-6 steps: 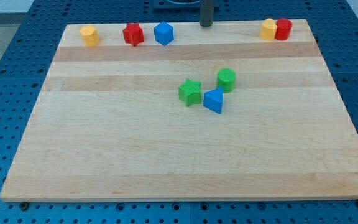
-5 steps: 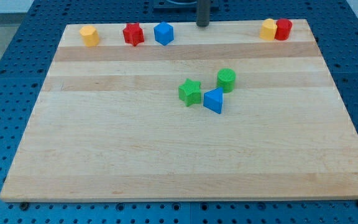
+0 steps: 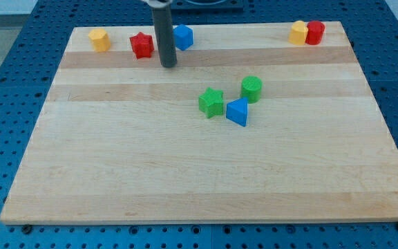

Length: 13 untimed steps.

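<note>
My tip (image 3: 168, 66) stands on the wooden board (image 3: 185, 173) near the view's top, just right of and slightly below the red star block (image 3: 141, 45). The rod passes in front of the left edge of the blue block (image 3: 183, 37) and hides part of it. I cannot tell whether the tip touches the red star; a narrow gap seems to show. At the board's middle sit a green star block (image 3: 211, 102), a green cylinder block (image 3: 251, 88) and a blue wedge-shaped block (image 3: 238, 111), close together.
A yellow block (image 3: 99, 39) lies at the top left corner of the board. At the top right a yellow block (image 3: 298, 32) and a red cylinder block (image 3: 315, 32) touch each other. Blue perforated table surface (image 3: 5, 104) surrounds the board.
The rod has moved from the board's top edge toward the view's left and bottom. The red star block has shifted slightly left and down.
</note>
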Available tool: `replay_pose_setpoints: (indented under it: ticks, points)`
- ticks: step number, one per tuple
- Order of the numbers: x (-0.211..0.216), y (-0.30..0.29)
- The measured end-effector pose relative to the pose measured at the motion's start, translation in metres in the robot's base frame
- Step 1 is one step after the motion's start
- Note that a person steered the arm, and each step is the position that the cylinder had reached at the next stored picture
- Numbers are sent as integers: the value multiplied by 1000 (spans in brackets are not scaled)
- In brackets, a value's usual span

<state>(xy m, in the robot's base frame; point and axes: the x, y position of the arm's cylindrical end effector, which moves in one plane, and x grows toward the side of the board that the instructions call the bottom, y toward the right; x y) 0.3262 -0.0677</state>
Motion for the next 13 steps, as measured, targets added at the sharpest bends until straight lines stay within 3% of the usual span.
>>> replay_pose_setpoints:
  ticks: [1,2,4,5,6,7,8,9,13]
  points:
    - [-1,5]
    - [-45,1]
    - [-56,-26]
    - [-17,-18]
    - [32,51]
    - [-19,113]
    - [-106,118]
    - [-133,96]
    - [-134,17]
